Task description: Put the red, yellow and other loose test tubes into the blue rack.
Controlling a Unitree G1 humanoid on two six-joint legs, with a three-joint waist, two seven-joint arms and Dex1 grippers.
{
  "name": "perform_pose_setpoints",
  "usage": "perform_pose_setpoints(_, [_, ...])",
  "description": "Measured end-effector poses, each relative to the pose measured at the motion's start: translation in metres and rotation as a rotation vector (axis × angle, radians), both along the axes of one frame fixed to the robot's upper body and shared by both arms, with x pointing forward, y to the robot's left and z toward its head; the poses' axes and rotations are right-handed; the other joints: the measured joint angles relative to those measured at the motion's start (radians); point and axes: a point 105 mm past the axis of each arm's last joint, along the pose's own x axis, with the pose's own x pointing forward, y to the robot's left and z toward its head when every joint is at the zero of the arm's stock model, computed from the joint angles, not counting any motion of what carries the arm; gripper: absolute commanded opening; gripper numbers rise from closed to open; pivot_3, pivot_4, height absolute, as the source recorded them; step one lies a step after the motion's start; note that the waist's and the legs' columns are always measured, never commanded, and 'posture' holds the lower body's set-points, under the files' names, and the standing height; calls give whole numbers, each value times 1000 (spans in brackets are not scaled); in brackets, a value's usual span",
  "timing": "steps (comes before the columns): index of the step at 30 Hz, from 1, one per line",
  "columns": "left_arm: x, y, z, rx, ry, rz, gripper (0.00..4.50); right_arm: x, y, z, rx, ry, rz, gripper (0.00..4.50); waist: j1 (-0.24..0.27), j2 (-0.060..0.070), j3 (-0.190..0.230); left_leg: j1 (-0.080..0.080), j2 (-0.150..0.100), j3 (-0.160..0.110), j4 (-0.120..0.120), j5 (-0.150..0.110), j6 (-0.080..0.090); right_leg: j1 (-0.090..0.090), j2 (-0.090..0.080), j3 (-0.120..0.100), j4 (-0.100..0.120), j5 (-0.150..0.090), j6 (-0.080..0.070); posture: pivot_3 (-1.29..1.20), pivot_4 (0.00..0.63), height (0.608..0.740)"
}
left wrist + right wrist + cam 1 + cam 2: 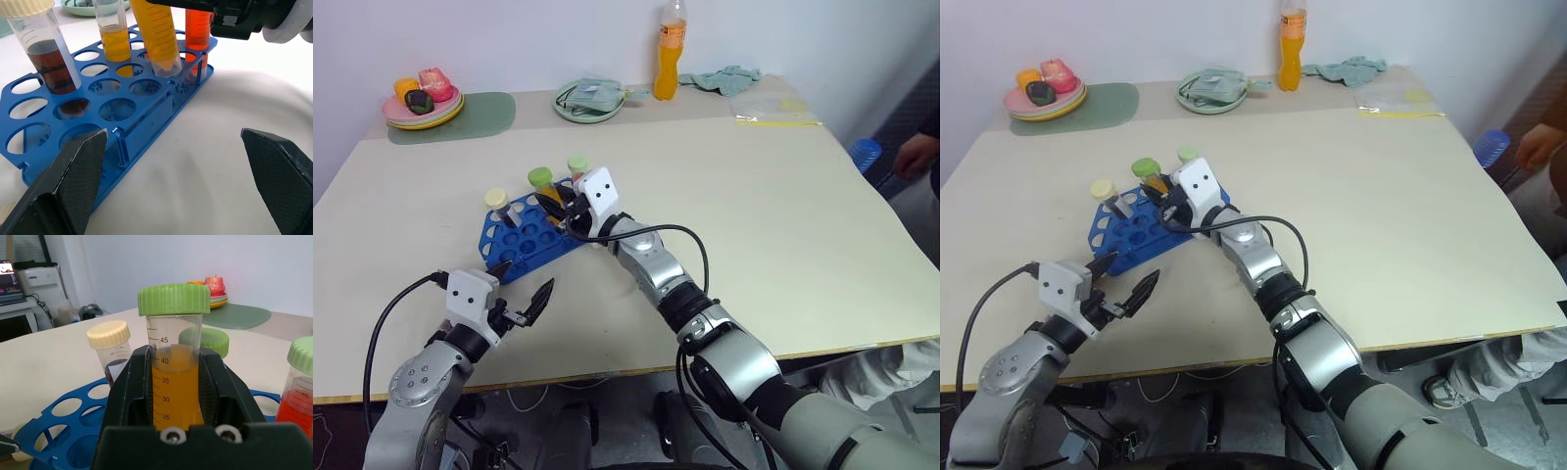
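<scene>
Beige tabletop (783,225), blue plastic tube rack (146,105) near its front-left. Green-capped tube of yellow-orange liquid (172,377) is pinched by right gripper (174,382), tip poised over a hole. Should be kept vertical, lowered centred before release. Left gripper (178,181) is spread wide, idle beside rack.

Blue rack (146,105) glossy plastic; tubes (175,382) clear plastic, ribbed caps; table (783,225) matt, smooth.

The yellow tube (171,377) carries a printed scale with the numbers 45, 40, 35, 30 and 25 running down its wall. The red tube (299,396) shows the letters "mL". Markings on the other tubes are too small to read.
</scene>
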Motion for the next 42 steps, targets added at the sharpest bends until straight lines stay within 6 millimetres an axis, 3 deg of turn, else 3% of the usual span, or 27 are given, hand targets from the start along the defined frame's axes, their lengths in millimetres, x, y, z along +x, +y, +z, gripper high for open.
perform_pose_setpoints(18, [0,0,-2,-3,7,8,4500,0,-4,-11,10,-23,-10,948,1,0,0,0,0,0,0,0,0,0,0,0,0,0,0,0,150,740])
perform_pose_setpoints(21, [-1,0,-2,-3,8,10,4500,-3,-3,-12,9,-23,24,2083,-1,0,0,0,0,0,0,0,0,0,0,0,0,0,0,0,150,740])
perform_pose_setpoints(26, [-2,2,-3,-17,24,23,4500,-7,-1,1,42,-55,63,4459,-2,0,0,0,0,0,0,0,0,0,0,0,0,0,0,0,150,740])
perform_pose_setpoints(31, [-8,8,3,-62,71,27,4500,-26,-3,44,128,-195,126,4459,-2,0,0,0,1,0,0,0,0,-1,0,0,0,0,0,0,150,740])
perform_pose_setpoints(33, [-9,15,7,-38,92,48,4500,-35,-10,37,151,-174,131,4459,2,-1,-1,0,0,-1,0,0,0,0,0,0,0,0,0,0,150,740])
perform_pose_setpoints(36, [-6,33,19,-22,129,104,4500,-43,-15,8,130,-62,140,4459,-1,-1,0,0,1,-1,1,0,0,0,0,0,1,0,0,0,150,740])
perform_pose_setpoints(40, [-6,56,40,82,226,144,4500,-46,-28,30,36,-129,173,4459,-2,0,0,2,1,-1,1,0,0,0,1,0,2,0,0,0,150,740])
perform_pose_setpoints(42, [-6,71,41,214,371,147,4500,-50,-42,28,-102,-137,222,4459,2,-1,0,1,0,-3,1,0,0,2,2,-2,2,0,-1,0,150,740])
